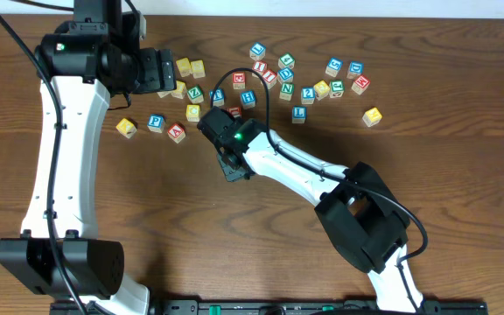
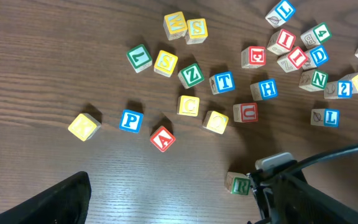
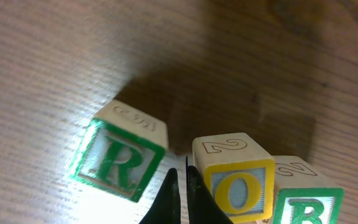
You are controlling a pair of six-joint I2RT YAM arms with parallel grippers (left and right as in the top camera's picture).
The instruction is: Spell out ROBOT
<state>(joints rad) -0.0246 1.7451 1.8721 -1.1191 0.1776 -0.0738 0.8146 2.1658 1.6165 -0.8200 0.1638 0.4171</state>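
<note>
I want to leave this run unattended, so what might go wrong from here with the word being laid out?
1. The right tool, shut, sits between the R block and the O block. R lies skewed to the row, so a nudge may twist it more or shove O and the B block beside it.
2. The T block sits close beside the Z block, so grasping it may knock that neighbour.

Overhead top-down; left wrist high, right wrist close, both on R block (image 3: 120, 158)
</note>
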